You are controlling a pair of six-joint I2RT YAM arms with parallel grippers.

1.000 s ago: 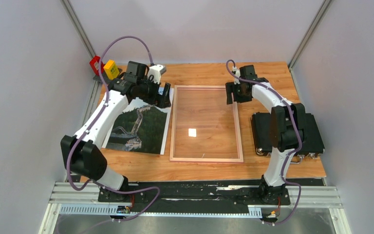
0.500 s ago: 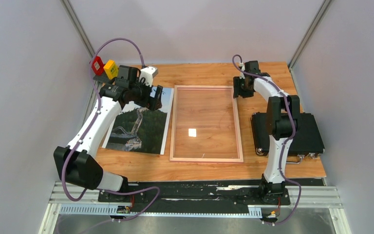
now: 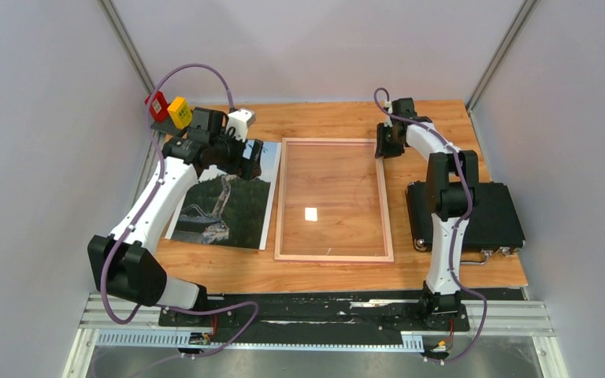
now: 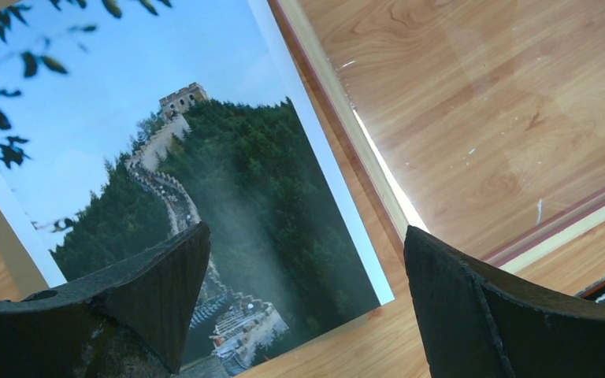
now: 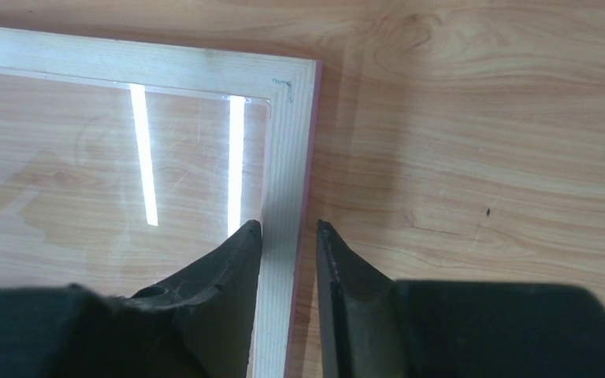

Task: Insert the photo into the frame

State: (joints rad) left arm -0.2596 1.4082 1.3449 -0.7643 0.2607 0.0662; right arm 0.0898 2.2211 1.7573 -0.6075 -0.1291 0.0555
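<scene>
- Writing: none legible; small white light reflection on the pane, red block (image 3: 157, 105) and yellow block (image 3: 178, 111) beyond the frame's far-left corner, markings too small to read.
- Frame (image 3: 333, 257): flat, mid wood-grain tabletop (image 3: 323, 118); plain pale walls (image 3: 307, 47) around.
- Photo (image 3: 232, 209): flat, just left of the frame.
- Left gripper (image 4: 306, 231): jaws wide apart, above the photo.
- Right gripper (image 5: 286, 224): fingers astride the frame's right rail, near the far corner; clamped or not, cannot tell.

The photo (image 3: 222, 206), a print of a stone wall climbing dark green hills under a pale blue sky, with a thin white border, lies flat on the left part of the table (image 3: 323, 118). Just beside it on the right lies the frame (image 3: 333, 256), flat, with a thin light-wood border, a pink outer edge and a clear pane.
</scene>
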